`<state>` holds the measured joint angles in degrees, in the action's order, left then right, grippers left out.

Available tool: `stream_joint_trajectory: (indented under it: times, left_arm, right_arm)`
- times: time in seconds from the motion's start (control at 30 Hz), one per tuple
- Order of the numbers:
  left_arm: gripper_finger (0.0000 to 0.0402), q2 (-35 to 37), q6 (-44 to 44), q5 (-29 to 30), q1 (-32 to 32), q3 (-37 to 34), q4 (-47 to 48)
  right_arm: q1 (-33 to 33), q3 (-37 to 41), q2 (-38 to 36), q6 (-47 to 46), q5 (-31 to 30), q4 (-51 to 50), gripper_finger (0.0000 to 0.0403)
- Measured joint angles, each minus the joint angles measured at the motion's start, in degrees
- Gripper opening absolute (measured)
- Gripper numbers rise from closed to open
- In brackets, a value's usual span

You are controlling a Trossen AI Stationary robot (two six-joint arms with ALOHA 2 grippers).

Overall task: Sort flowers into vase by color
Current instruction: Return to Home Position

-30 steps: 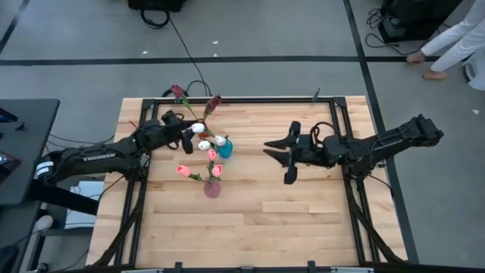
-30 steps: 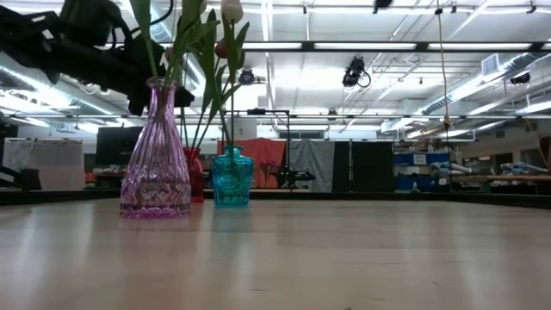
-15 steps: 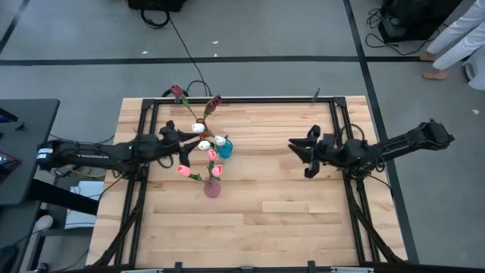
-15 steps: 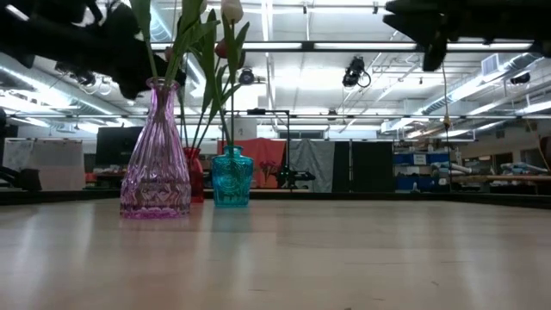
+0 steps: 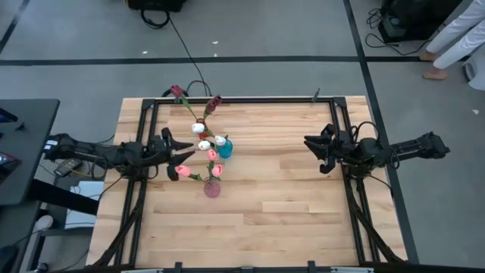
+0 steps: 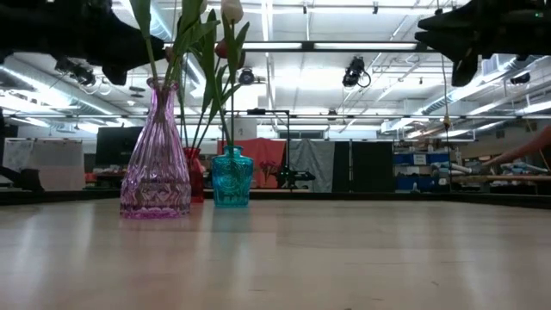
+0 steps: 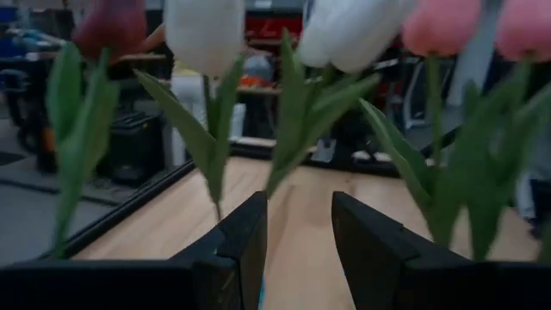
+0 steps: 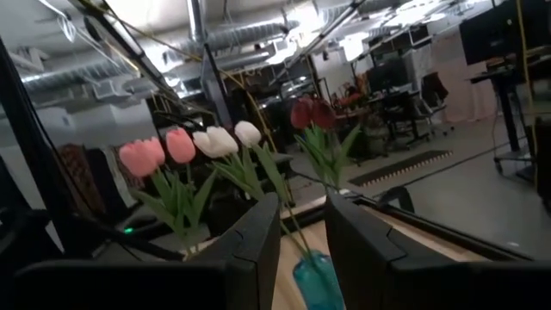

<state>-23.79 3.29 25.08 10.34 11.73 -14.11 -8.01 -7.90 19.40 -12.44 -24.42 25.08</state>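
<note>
Three vases stand left of the table's centre: a pink glass vase (image 5: 212, 188) (image 6: 156, 159), a teal vase (image 5: 225, 149) (image 6: 232, 176) and a red vase (image 6: 195, 175) behind them. Pink tulips (image 5: 183, 171) stand in the pink vase, white tulips (image 5: 204, 144) in the teal one. Dark red tulips (image 5: 177, 91) lean toward the far edge. My left gripper (image 5: 184, 151) (image 7: 299, 232) is open and hovers left of the flowers, touching nothing. My right gripper (image 5: 312, 155) (image 8: 303, 232) is open, in the air near the table's right edge, facing the flowers.
Bare wood lies between the vases and my right gripper and toward the near edge (image 5: 250, 227). A black frame rail (image 5: 242, 98) runs along the far edge. A person in white (image 5: 455, 30) stands on the floor beyond the far right corner.
My right arm has drawn back from the middle. My left gripper moved beside the flowers toward the table's near edge. My right gripper moved toward the right edge. The vases and tulips stayed put.
</note>
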Motion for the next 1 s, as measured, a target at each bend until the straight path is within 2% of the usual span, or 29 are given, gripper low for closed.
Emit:
stream_joint_trajectory:
  times: [0.23,0.43,0.63,0.83,1.0]
  left_arm:
    - [0.0137,0.3,-0.5,-0.1,3.8,-10.9,-18.5]
    - [0.0137,0.3,-2.0,-2.0,5.5,-11.2,-19.2]
    - [0.0137,1.6,-2.7,-2.2,5.6,-11.2,-19.4]
    - [0.0137,2.0,-4.2,-1.8,5.5,-11.2,-19.1]
    - [0.0137,1.7,-4.3,-1.7,5.5,-11.2,-19.0]
  right_arm:
    - [0.0,0.8,-1.9,1.9,0.6,-2.6,0.0107]
    - [0.7,7.6,-1.8,1.7,-0.6,8.1,0.0107]
    - [0.9,7.4,-2.5,4.1,-1.8,7.3,0.0107]
    - [0.9,7.3,-3.1,9.6,-10.9,7.5,0.0107]
    - [0.8,7.3,-3.0,9.6,-10.9,7.5,0.0107]
